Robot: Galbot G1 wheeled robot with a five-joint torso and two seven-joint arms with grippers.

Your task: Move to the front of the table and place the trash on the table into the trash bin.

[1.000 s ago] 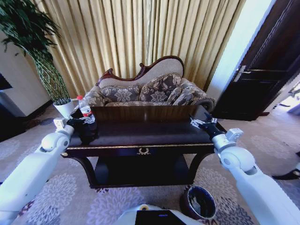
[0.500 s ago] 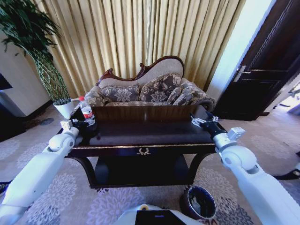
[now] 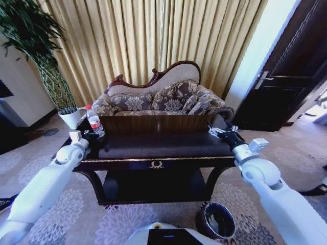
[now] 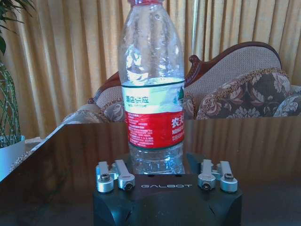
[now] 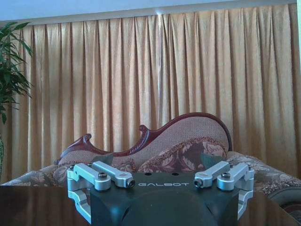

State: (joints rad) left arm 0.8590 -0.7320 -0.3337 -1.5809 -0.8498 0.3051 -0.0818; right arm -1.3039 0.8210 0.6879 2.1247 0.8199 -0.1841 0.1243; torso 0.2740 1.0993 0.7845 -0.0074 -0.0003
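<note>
Dark-brown and glossy, the table (image 3: 153, 145) is standing squarely before the robot, so the drive to its front looks done and the picking is beginning. Down on the carpet at the robot's lower right, the maroon bin (image 3: 216, 220) is waiting, well apart from any trash. At the table's left end, the bottle (image 3: 93, 121) is standing upright with its red cap on. The left gripper (image 3: 88, 136) is closing in on it; the left wrist view is showing the bottle (image 4: 153, 89) sitting between the spread jaws of the left gripper (image 4: 164, 176), not yet clamped. Compared with a second ago, the left gripper is lower and a little farther to the right, and the bottle is unmoved. At the table's right end, the right gripper (image 3: 220, 132) is holding still, its fingers (image 5: 101, 176) open and holding nothing. Whether the pale bits beside it are paper scraps cannot be told.
</note>
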